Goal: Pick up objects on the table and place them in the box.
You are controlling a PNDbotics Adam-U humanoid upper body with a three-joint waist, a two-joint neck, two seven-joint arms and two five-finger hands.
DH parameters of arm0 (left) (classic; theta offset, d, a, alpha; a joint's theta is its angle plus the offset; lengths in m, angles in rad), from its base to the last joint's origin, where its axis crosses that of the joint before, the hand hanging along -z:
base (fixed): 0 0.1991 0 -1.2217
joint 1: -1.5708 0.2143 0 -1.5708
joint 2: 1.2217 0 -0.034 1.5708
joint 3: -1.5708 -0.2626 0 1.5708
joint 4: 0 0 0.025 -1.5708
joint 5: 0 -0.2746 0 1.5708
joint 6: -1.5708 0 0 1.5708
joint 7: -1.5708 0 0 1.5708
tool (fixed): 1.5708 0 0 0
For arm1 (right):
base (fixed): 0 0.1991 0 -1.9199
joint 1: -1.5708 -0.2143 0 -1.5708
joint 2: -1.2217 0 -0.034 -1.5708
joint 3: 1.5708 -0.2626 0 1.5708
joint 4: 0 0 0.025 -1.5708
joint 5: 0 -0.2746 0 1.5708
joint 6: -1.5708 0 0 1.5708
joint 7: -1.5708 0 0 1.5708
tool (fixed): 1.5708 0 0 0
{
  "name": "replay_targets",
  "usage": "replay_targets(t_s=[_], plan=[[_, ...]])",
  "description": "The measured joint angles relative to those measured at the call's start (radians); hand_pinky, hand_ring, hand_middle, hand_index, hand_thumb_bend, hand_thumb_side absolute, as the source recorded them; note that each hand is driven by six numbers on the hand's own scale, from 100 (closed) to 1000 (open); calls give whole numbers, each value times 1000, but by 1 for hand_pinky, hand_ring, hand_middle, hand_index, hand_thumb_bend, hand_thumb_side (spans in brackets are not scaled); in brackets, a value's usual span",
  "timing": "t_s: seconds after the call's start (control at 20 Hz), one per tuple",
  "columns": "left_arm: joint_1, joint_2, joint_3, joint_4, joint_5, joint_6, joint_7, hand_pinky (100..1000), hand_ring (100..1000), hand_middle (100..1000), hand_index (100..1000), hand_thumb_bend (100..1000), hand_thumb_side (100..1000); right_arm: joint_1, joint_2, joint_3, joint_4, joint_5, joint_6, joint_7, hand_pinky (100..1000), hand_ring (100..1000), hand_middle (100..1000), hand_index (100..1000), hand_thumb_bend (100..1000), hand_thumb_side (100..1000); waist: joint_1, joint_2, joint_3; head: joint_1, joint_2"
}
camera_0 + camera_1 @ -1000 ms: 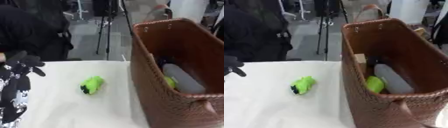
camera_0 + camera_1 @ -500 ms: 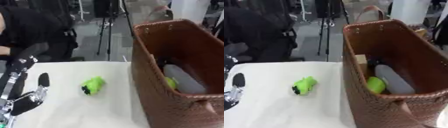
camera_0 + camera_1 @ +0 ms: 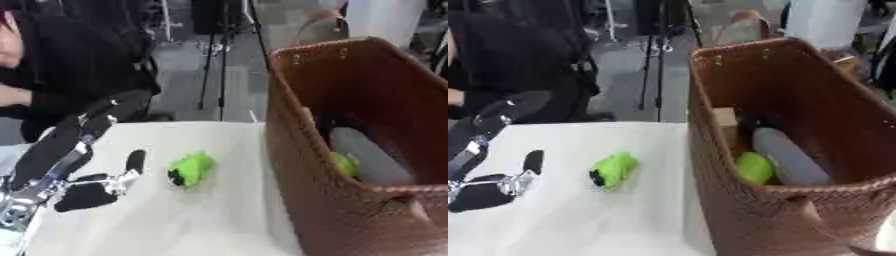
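Left eye view: my left hand [image 3: 83,165] lies over the white table [image 3: 192,220] at its left side, fingers straight and spread, thumb out toward the green object [image 3: 190,169]; the hand holds nothing and stands apart from that object; the green object lies on the table between my left hand and the brown woven box [image 3: 798,130], near the box wall but not touching it; inside the box rest a second green item [image 3: 754,167] and a grey rounded item [image 3: 787,157], just beside each other; my right hand shows in neither view.
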Motion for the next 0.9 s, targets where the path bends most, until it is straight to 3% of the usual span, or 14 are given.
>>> replay_targets(t_s=[0.1,0.15,0.2,0.3,0.4,0.5,0.55,0.6,0.65,0.9], plan=[[-19,14,-25,7,-19,0,-56,1000,1000,1000,1000,100,244,5,-3,0,0,-7,0,0,799,751,700,810,100,1000,-1,-2,1,1,29],[-28,17,-36,12,-24,-1,-84,1000,1000,1000,1000,100,304,6,-5,0,0,-8,0,0,799,750,700,810,100,1000,-1,-2,1,2,40],[-37,21,-45,19,-27,-1,-114,1000,1000,1000,1000,100,461,6,-7,0,0,-9,0,0,800,750,700,810,100,1000,-1,-3,1,3,49],[-63,25,-57,38,-41,10,-189,1000,1000,1000,1000,100,643,10,-7,0,0,-12,0,0,800,750,700,809,100,1000,-2,-8,3,3,67],[-94,25,-58,52,-61,34,-255,1000,1000,1000,1000,100,671,14,-7,0,0,-13,0,0,800,750,700,810,100,1000,-2,-10,3,4,77],[-118,25,-59,57,-84,58,-300,1000,1000,1000,1000,100,635,14,-7,3,0,-13,0,0,800,750,700,810,100,1000,-2,-11,4,4,80],[-125,24,-59,57,-94,68,-315,1000,1000,1000,1000,100,543,14,-7,6,0,-13,1,-1,800,750,701,810,100,1000,-2,-11,4,4,81],[-129,24,-61,57,-102,76,-326,1000,1000,1000,1000,100,543,14,-7,6,0,-13,1,-1,800,750,701,810,100,1000,-2,-11,5,4,81],[-133,22,-64,57,-107,82,-333,1000,1000,1000,1000,100,246,14,-7,6,0,-13,1,-1,800,750,701,809,100,1000,-2,-11,5,4,81],[-153,20,-96,84,-50,76,-345,1000,1000,1000,1000,100,262,13,-7,12,0,-13,5,-5,800,748,700,802,100,997,-1,-11,5,3,79]])
